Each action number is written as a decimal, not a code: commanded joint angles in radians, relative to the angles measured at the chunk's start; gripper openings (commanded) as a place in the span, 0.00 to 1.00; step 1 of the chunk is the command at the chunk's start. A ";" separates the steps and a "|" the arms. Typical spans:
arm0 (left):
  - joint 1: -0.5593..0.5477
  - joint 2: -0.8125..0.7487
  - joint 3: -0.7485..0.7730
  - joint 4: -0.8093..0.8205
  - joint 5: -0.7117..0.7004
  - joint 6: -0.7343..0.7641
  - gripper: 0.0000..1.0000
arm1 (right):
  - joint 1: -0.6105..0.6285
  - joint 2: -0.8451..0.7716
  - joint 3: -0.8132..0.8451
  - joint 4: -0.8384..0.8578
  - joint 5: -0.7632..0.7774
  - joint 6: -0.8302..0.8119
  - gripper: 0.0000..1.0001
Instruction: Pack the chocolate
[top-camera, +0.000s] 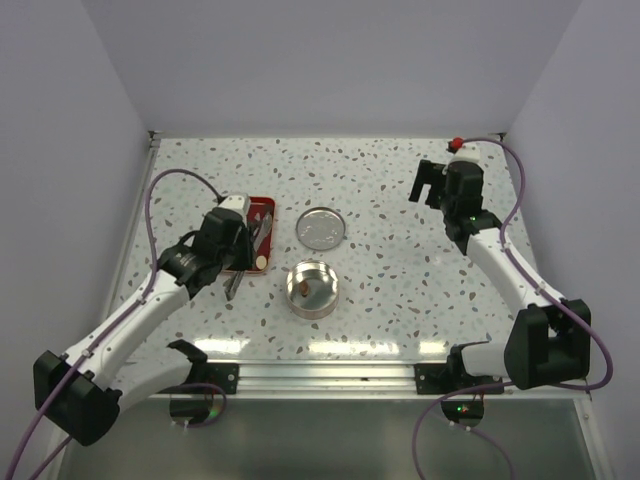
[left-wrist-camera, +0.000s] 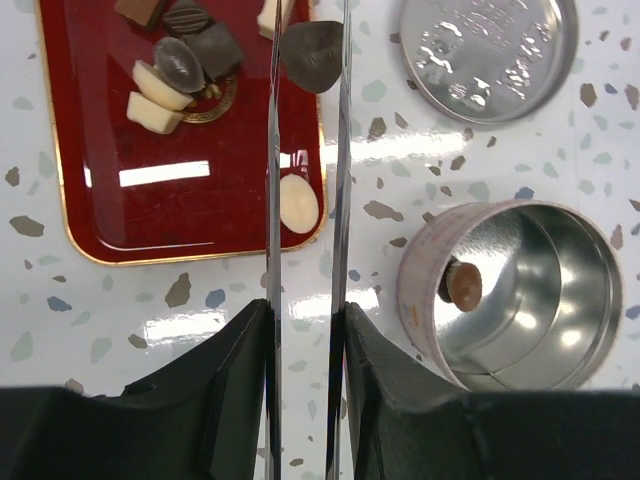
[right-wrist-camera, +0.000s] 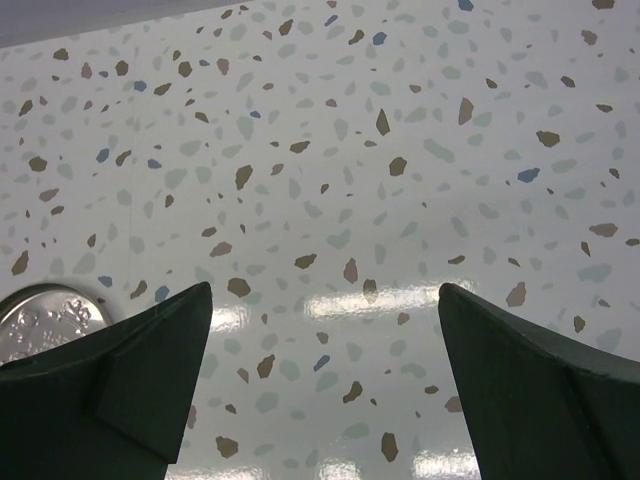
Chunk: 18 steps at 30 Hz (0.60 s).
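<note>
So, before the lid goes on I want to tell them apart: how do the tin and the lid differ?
The tin is deep with upright walls; the lid is shallow, nearly flat. The tin holds one brown chocolate; the lid holds nothing. The tin sits nearer the near edge of the table, the lid farther back. Both are round, shiny metal, resting on the table, apart from each other.

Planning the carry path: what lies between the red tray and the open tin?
Left wrist view: bare speckled tabletop between red tray and open tin; only the tweezers cross above it.
</note>
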 joint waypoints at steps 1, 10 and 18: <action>-0.039 -0.047 0.026 -0.002 0.072 0.051 0.31 | -0.004 -0.028 0.050 0.000 -0.008 0.008 0.99; -0.221 -0.064 0.078 -0.058 0.062 -0.011 0.31 | -0.004 -0.045 0.046 -0.014 -0.009 0.017 0.99; -0.313 -0.127 0.077 -0.081 0.108 -0.052 0.31 | -0.004 -0.057 0.033 -0.027 0.003 0.016 0.99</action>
